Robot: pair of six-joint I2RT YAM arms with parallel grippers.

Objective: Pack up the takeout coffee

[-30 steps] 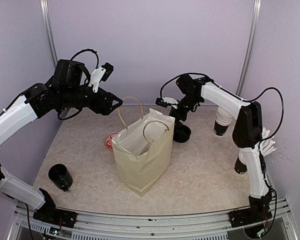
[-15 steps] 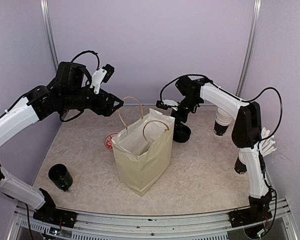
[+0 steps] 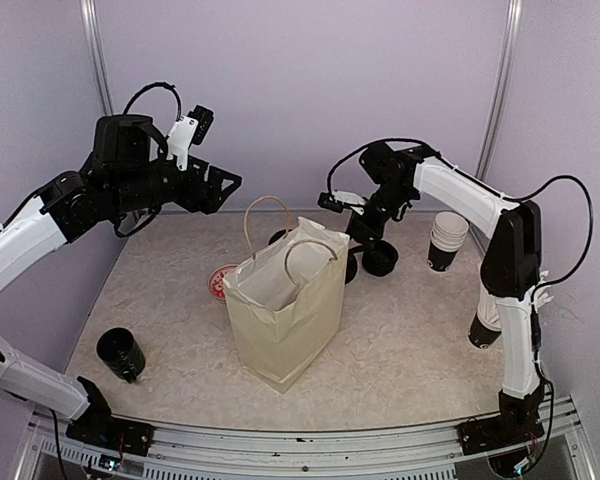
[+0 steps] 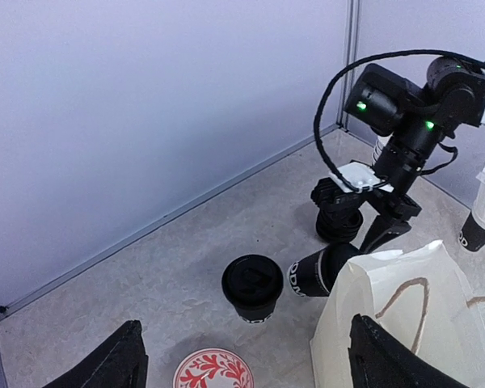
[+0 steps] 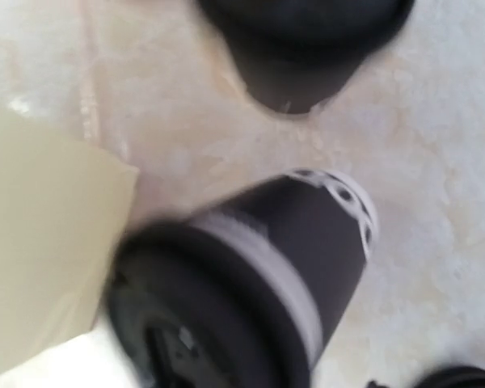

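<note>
The takeout coffee (image 4: 323, 271), a lidded black cup with white print, lies tipped over with its base toward the left, just behind the paper bag (image 3: 280, 310). It fills the blurred right wrist view (image 5: 259, 275), lid end nearest the camera. My right gripper (image 3: 355, 250) reaches down onto its lid end and is still part open; the fingers are hidden in the wrist view. A second lidded black cup (image 4: 253, 284) stands upright beside it. My left gripper (image 3: 228, 185) hovers high at the back left, open and empty.
A stack of black lids (image 3: 380, 258) sits just right of the tipped-over cup. A red-patterned coaster (image 3: 220, 282) lies left of the bag. A nested cup stack (image 3: 445, 240) stands at the back right, and an open black cup (image 3: 120, 355) at the front left.
My right gripper closed in and swung up from beside the lid stack, and the lidded cup now lies tipped over next to the bag. My left gripper rose.
</note>
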